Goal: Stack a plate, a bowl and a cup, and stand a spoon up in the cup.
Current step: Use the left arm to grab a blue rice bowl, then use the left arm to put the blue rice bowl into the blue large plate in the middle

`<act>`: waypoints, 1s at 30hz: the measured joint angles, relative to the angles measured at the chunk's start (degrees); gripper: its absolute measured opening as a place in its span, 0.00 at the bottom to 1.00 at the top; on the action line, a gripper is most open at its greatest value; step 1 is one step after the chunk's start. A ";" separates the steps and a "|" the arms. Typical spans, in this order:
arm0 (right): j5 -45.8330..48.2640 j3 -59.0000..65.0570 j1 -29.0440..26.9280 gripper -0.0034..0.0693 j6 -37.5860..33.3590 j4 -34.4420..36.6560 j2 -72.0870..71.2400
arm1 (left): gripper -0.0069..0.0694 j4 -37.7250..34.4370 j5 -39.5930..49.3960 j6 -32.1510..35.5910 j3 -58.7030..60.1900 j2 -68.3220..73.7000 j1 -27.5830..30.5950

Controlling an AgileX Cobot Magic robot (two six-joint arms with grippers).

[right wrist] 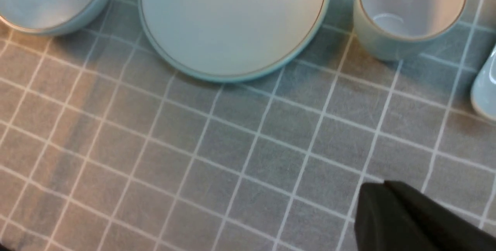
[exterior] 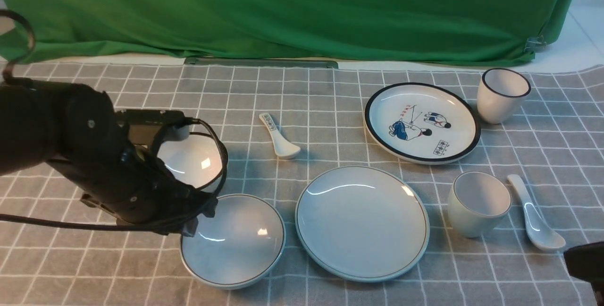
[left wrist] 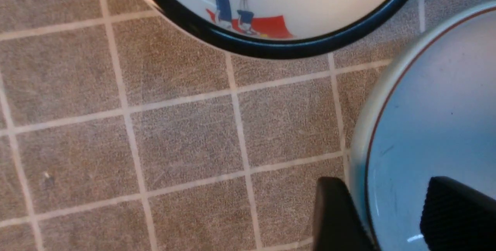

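The pale blue bowl [exterior: 233, 242] sits at the front left. My left gripper [exterior: 200, 218] is open and straddles the bowl's left rim. In the left wrist view [left wrist: 387, 210] one finger [left wrist: 335, 216] is outside the bowl [left wrist: 438, 107] wall and the other is inside, apart from it. The plain plate [exterior: 362, 223] lies in the front middle. The pale blue cup [exterior: 477, 202] stands upright to its right, with the pale blue spoon [exterior: 535, 216] beside it. My right gripper [right wrist: 384, 186] is shut and empty above bare cloth, near the plate [right wrist: 232, 22] and cup [right wrist: 410, 7].
A white black-rimmed bowl [exterior: 191, 159] sits just behind my left arm, close to the pale bowl. A small printed spoon [exterior: 279, 137], a cartoon plate [exterior: 421, 122] and a black-rimmed cup [exterior: 501, 94] lie further back. The right arm [exterior: 585, 261] is at the front right corner.
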 joint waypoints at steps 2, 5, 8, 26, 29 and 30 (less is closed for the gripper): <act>-0.62 -0.12 0.07 0.08 0.00 0.00 0.00 | 0.63 -0.98 -0.65 0.29 -0.04 1.55 0.00; -1.56 -0.19 0.13 0.08 -0.06 0.00 0.00 | 0.68 -1.84 -0.97 0.89 -0.04 3.52 0.00; -1.91 -0.19 0.13 0.08 -0.24 0.00 0.00 | 0.62 -2.35 -0.99 1.15 -0.04 5.14 0.00; -2.68 -0.19 0.13 0.08 -0.81 -0.39 0.00 | 0.12 -12.13 2.05 3.34 -10.46 -1.28 -8.30; -3.24 -0.19 0.13 0.08 -0.81 -1.18 0.00 | 0.12 -12.45 1.33 2.38 -15.42 3.95 -11.20; -3.31 -0.19 0.13 0.08 -0.64 -1.52 0.00 | 0.12 -12.51 1.13 2.33 -17.14 6.20 -11.93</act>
